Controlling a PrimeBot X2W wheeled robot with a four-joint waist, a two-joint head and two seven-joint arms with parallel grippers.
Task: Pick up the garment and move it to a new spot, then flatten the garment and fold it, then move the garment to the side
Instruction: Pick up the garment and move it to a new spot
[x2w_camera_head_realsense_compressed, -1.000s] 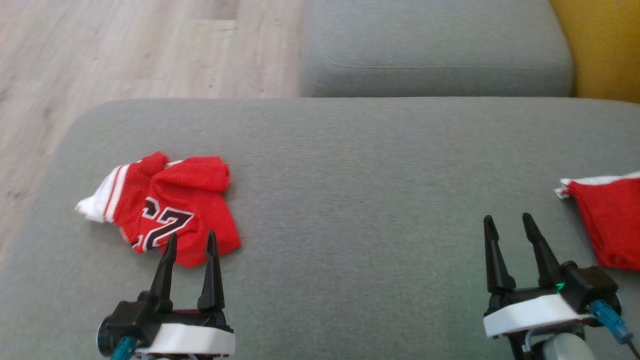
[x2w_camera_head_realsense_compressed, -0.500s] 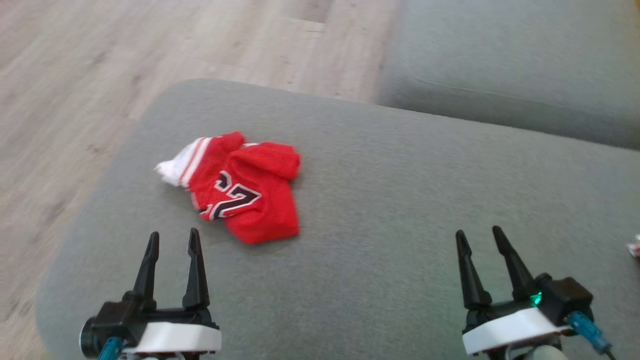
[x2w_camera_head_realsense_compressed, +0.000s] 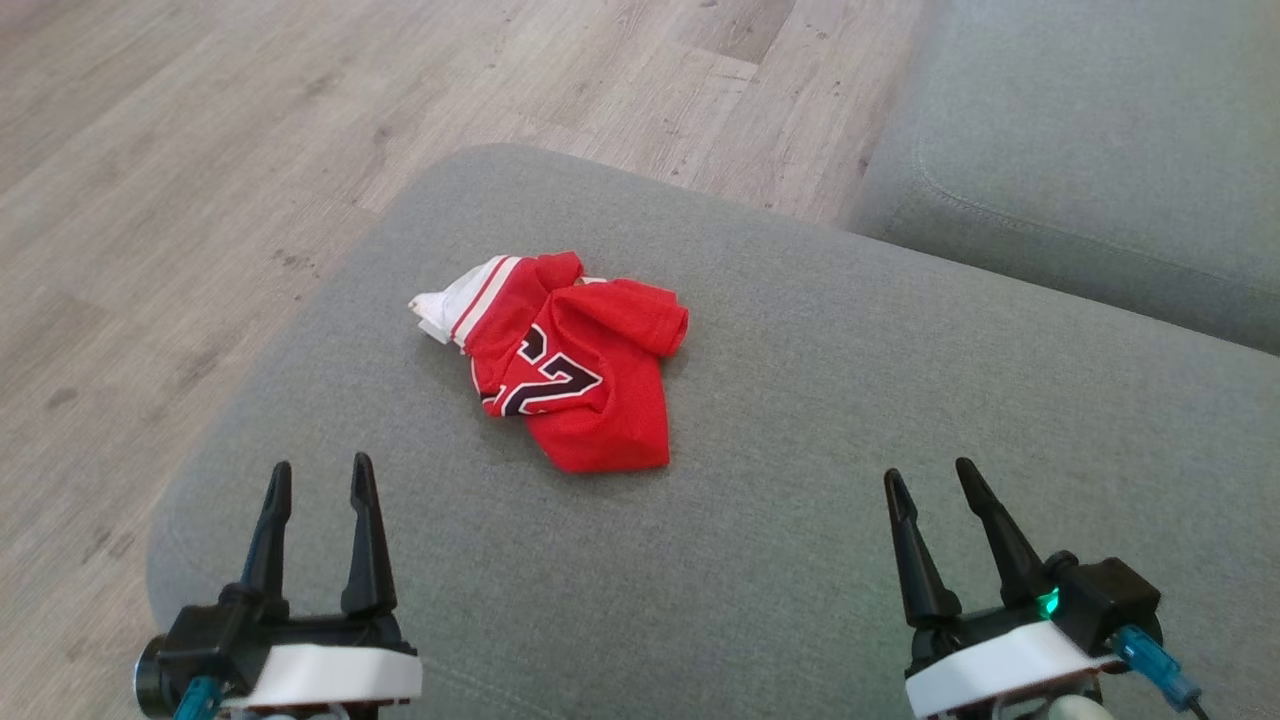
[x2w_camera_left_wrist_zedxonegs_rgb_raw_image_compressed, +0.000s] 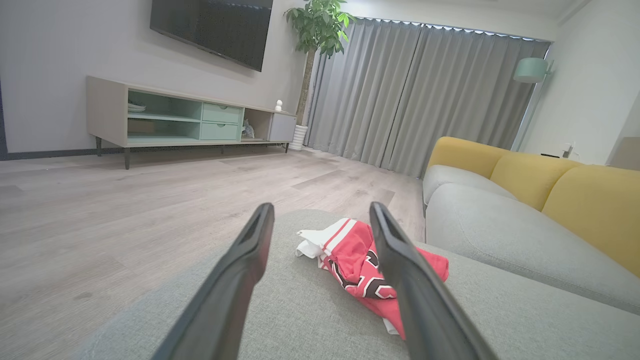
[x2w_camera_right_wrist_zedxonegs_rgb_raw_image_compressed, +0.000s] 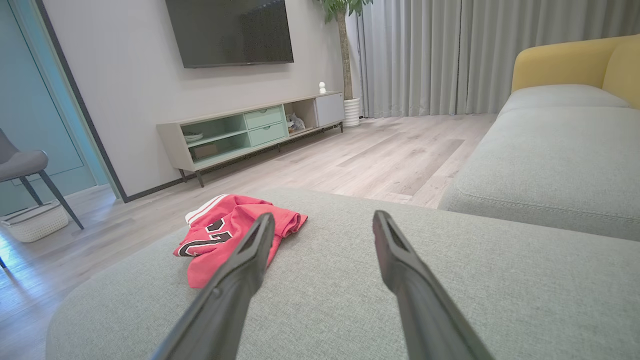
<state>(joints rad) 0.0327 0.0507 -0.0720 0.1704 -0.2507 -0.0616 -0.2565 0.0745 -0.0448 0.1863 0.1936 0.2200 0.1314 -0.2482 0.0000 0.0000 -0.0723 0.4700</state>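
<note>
The garment is a crumpled red jersey with white trim and a dark number, lying on the grey ottoman cushion toward its far left part. In the left wrist view the garment lies just ahead of the fingers, partly behind the right one. In the right wrist view the garment sits ahead and to the left. My left gripper hovers open near the cushion's front left edge, short of the jersey. My right gripper hovers open at the front right, well away from it. Both hold nothing.
Wooden floor lies left of and beyond the cushion. A grey sofa seat with yellow backrests stands at the right. A TV stand, a potted plant, curtains, a chair and a white basket are across the room.
The head camera has swung left, so the whole picture shifted right and a second red piece at the right edge left the view. The jersey lies crumpled as before, and both grippers stay open.
</note>
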